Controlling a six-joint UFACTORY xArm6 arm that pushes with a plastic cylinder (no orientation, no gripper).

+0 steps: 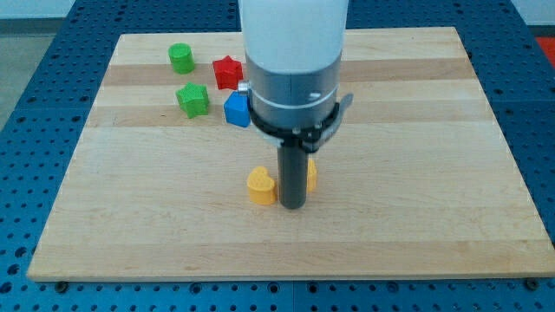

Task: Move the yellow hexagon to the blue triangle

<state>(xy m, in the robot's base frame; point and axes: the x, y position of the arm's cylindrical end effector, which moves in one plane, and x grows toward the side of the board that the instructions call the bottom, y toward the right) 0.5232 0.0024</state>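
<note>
My tip (pixel 292 206) rests on the wooden board (pixel 416 173) a little below its middle. A yellow block (pixel 311 176) sits right behind the rod on its right side, mostly hidden, so I cannot make out its shape. A second yellow block (pixel 260 185), heart-like in shape, lies just left of the rod, close to it or touching. A blue block (pixel 236 109) lies up and to the left, its right part hidden by the arm's body, so its shape is unclear.
A red star (pixel 228 72) sits just above the blue block. A green star (pixel 192 100) lies left of the blue block. A green cylinder (pixel 180 58) stands near the board's top left. The arm's wide body (pixel 293 52) hides the board's top middle.
</note>
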